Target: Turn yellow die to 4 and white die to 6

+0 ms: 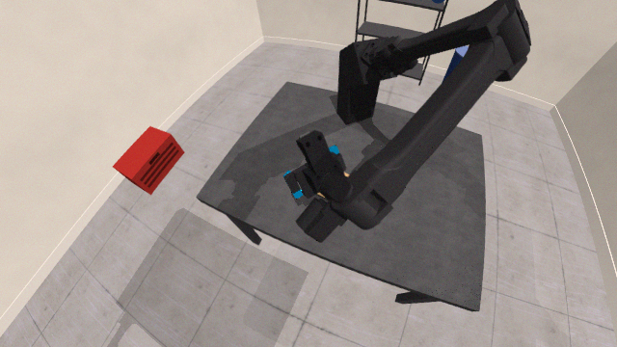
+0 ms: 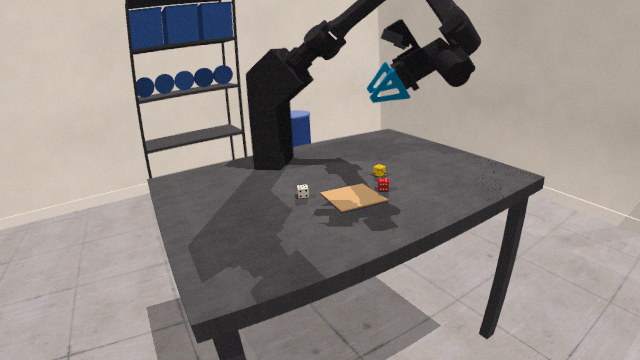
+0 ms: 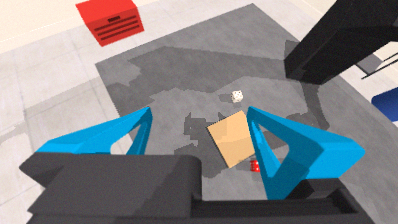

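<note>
The orange-tan mat (image 2: 337, 201) (image 3: 229, 141) lies flat on the table. The white die (image 2: 302, 191) (image 3: 237, 96) stands on the table beside the mat, off it. The red die (image 2: 383, 185) (image 3: 254, 165) stands on the table close to the mat's corner. The yellow die (image 2: 379, 170) is on the table behind the red die in the exterior view; it is hidden in the wrist view. The top faces are too small to read surely. My gripper (image 2: 378, 93) (image 3: 199, 112) is open and empty, high above the table. In the top view the arm hides the dice and most of the mat.
The dark table (image 1: 424, 231) (image 2: 240, 210) carries the arm's base (image 1: 357, 92) (image 2: 270, 120). A red cabinet (image 1: 148, 159) (image 3: 112, 22) is on the floor beyond the table. A shelf with blue boxes (image 2: 181, 24) and a blue barrel (image 2: 300, 128) stand behind the base.
</note>
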### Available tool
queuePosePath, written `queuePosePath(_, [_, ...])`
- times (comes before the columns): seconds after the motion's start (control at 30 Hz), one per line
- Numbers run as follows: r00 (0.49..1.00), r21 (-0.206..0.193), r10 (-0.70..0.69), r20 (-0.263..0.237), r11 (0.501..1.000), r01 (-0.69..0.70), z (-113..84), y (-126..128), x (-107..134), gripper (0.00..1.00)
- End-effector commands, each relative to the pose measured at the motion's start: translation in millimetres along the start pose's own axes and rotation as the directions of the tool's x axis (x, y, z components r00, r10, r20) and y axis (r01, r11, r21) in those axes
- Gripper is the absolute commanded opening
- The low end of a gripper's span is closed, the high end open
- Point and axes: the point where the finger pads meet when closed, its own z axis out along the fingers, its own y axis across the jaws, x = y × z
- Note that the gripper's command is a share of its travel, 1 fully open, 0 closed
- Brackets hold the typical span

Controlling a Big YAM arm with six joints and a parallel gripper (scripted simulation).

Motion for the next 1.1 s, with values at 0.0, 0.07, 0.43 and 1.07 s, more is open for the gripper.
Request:
queuePosePath(0.0, [1.0, -0.007, 0.005, -0.002, 1.0, -0.005, -3.2, 1.3, -2.3, 1.0])
queuePosePath(0.07, [1.0, -0.007, 0.005, -0.002, 1.0, -0.005, -3.2, 1.3, -2.3, 1.0])
queuePosePath(0.43, [1.0, -0.007, 0.005, -0.002, 1.0, -0.005, -3.2, 1.3, -2.3, 1.0])
queuePosePath(1.07, [0.935, -0.253, -0.219, -0.279, 0.956, 0.148, 9.9, -79.1, 99.1, 1.0])
